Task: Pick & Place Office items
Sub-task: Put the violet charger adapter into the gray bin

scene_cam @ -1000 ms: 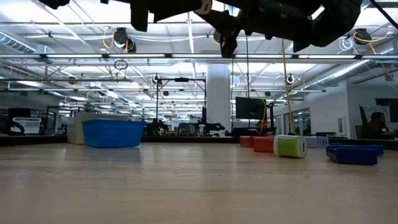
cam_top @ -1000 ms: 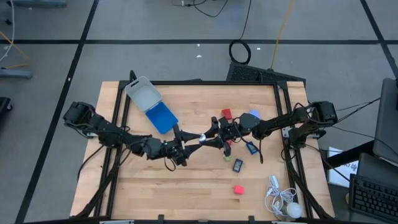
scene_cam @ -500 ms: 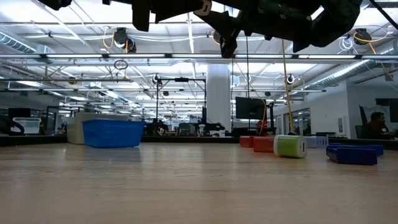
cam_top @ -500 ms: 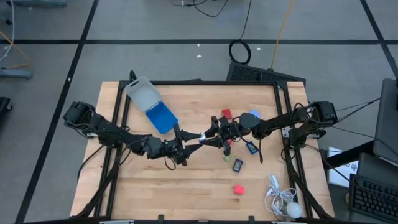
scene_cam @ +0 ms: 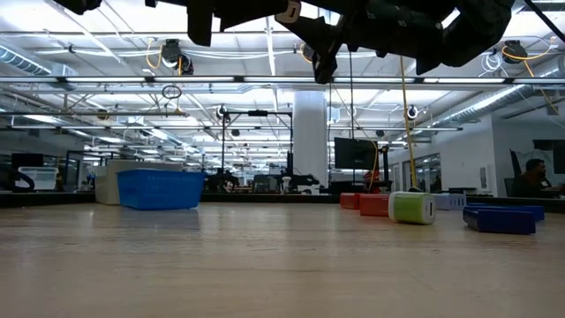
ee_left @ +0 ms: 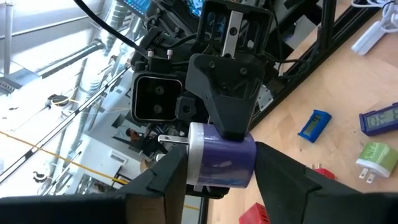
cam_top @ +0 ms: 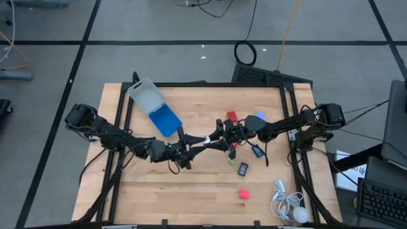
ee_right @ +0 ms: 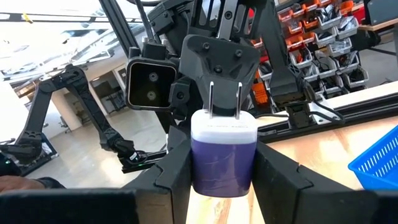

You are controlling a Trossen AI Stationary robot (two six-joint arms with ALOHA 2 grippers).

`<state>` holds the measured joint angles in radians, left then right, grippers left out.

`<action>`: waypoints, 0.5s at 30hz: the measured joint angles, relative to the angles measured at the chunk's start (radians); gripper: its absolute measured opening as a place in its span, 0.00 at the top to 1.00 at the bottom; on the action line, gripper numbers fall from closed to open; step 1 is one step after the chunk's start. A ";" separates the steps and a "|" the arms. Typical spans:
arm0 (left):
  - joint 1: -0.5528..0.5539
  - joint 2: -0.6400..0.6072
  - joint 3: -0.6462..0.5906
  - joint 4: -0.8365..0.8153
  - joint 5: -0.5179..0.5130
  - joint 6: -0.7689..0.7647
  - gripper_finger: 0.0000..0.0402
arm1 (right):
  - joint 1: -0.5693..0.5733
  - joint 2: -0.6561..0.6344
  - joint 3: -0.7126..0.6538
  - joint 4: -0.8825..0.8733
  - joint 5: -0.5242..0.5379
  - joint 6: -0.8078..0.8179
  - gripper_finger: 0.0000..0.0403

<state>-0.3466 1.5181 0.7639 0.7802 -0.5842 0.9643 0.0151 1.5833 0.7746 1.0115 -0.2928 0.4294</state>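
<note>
low view: wooden table (scene_cam: 265, 265), ceiling lights (scene_cam: 168, 55)

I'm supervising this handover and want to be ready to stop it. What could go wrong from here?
1. The left hand and right hand both appear closed on the purple charger in mid-air. If one pulls before the other releases, the charger may twist or slip.
2. If both let go, it would likely drop onto the table near the green plug and could knock it out of place.
</note>
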 joint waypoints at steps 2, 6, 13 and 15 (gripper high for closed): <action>0.000 0.000 0.000 0.000 0.000 -0.008 0.55 | 0.000 0.000 0.000 0.000 0.000 -0.004 0.68; 0.000 0.000 0.000 -0.003 0.002 -0.015 0.56 | 0.000 0.000 0.000 0.000 -0.008 -0.003 0.68; 0.000 0.000 0.000 -0.018 0.027 -0.003 0.56 | 0.000 0.000 -0.001 0.001 -0.026 -0.004 0.68; 0.001 0.000 0.000 -0.017 0.029 -0.014 0.52 | 0.000 0.000 -0.001 0.002 -0.026 -0.008 0.68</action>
<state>-0.3454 1.5181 0.7639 0.7635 -0.5556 0.9504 0.0151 1.5837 0.7738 1.0134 -0.3191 0.4217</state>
